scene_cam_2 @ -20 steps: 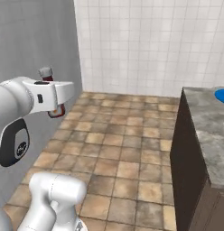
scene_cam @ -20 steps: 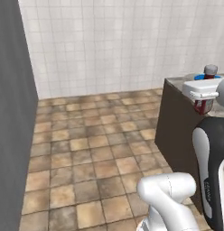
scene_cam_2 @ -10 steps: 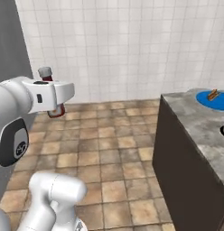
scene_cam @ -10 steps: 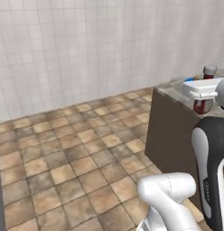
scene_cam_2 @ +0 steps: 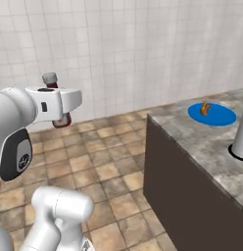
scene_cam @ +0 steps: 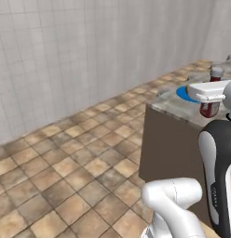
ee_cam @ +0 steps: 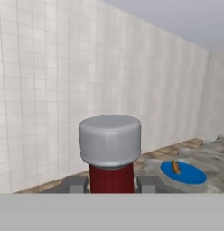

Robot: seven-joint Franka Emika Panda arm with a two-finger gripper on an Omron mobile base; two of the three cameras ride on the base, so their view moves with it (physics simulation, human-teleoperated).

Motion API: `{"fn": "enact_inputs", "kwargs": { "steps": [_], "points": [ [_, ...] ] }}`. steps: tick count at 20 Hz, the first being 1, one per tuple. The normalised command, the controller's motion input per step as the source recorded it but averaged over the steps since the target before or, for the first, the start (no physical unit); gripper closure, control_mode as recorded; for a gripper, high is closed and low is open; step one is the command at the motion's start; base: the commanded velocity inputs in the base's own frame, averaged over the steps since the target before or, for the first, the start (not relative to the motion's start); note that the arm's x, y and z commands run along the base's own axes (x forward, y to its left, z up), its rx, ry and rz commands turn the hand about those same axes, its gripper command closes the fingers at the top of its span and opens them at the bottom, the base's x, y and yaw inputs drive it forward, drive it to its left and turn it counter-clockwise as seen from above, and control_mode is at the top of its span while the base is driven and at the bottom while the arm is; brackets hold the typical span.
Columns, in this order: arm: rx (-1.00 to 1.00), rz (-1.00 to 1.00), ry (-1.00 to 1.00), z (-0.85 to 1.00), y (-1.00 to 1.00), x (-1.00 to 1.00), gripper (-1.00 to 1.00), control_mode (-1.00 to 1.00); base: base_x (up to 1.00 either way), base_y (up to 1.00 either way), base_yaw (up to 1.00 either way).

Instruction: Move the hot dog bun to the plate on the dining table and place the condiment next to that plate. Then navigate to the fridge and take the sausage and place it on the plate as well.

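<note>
My gripper (ee_cam: 111,184) is shut on the condiment (ee_cam: 111,176), a small dark red bottle with a pale grey cap, held upright. From the base views the condiment (scene_cam: 210,109) (scene_cam_2: 61,119) hangs in the gripper (scene_cam: 209,104) (scene_cam_2: 60,117) in the air, short of the dining table's near end. The blue plate (scene_cam_2: 219,116) (scene_cam: 184,93) (ee_cam: 188,175) lies on the marbled dining table (scene_cam_2: 202,142) (scene_cam: 171,108). The orange-tan hot dog bun (scene_cam_2: 206,108) (ee_cam: 175,167) rests on the plate. The fridge and the sausage are out of view.
A pale grey upright cylinder (scene_cam_2: 239,140) stands on the table top, nearer than the plate. The table's dark brown side (scene_cam_2: 182,196) rises from a brown tiled floor (scene_cam: 66,167). A white tiled wall (scene_cam_2: 133,54) closes the room behind.
The whole picture has shifted as the base turned and drove: the grey surface at the left edge is gone, and the table with the plate now stands larger. The condiment stays in the gripper.
</note>
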Motion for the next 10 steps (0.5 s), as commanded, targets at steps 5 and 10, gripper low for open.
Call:
{"fn": "enact_inputs", "kwargs": {
  "steps": [5, 10],
  "points": [
    [0.0, 0.0, 0.0, 0.0, 0.0, 0.0, 1.0, 1.0, 0.85, 0.53, -0.49],
    [0.0, 0.0, 0.0, 0.0, 0.0, 0.0, 1.0, 1.0, 0.67, 0.74, -0.47]
  ]
}}
